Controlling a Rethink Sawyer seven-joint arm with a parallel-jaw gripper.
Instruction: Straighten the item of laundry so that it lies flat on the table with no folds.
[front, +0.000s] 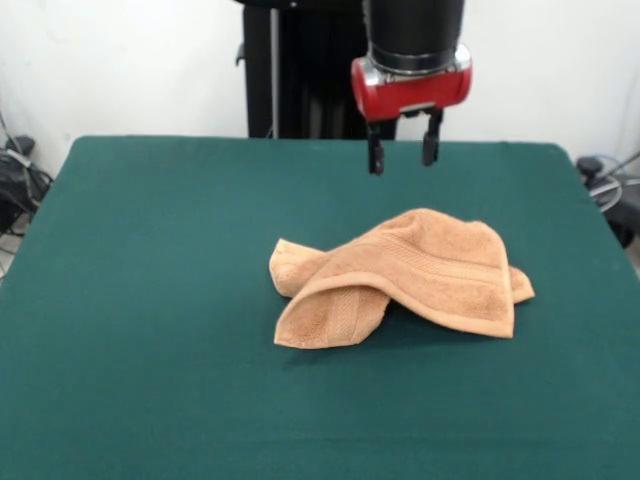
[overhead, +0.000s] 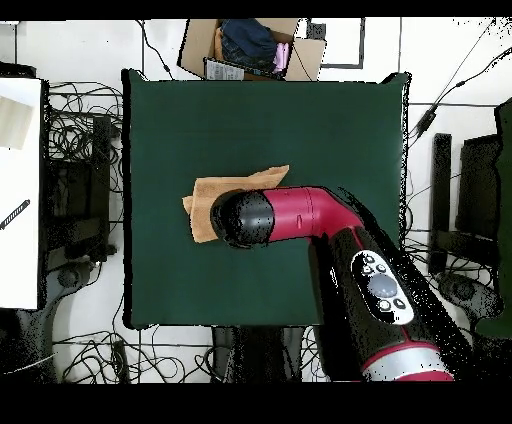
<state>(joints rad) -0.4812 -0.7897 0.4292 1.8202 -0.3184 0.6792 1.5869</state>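
One small orange-tan terry hand towel (front: 410, 275), rumpled and folded over on itself near the middle of the wide dark green cloth-covered table (front: 150, 300), well short of flat. Two dark fingers of the red-and-black gripper (front: 403, 148) hanging apart above it, open by a moderate gap, holding nothing, clear of the cloth. From the front camera, gripper poised above and toward the pedestal side of the heap, roughly over its highest hump; towel lying below the jaws and slightly toward the camera. From the overhead camera, wrist of the red arm (overhead: 300, 213) masking much of the towel (overhead: 225, 190), only one strip and a corner peeking out beyond it, confirming a position almost directly above. Long axis of the bundle running side to side across the front view, ribbed border band (front: 440, 262) draped over the top layer, one flap (front: 335, 315) curled under at the camera-side corner, another corner (front: 520, 285) poking out on the opposite end. Likely next: a straight descent onto an exposed edge or corner, then a pull outward along that long axis to open the fold. Main risk, by judgement: pinching two layers at once and dragging the whole heap instead of spreading it.
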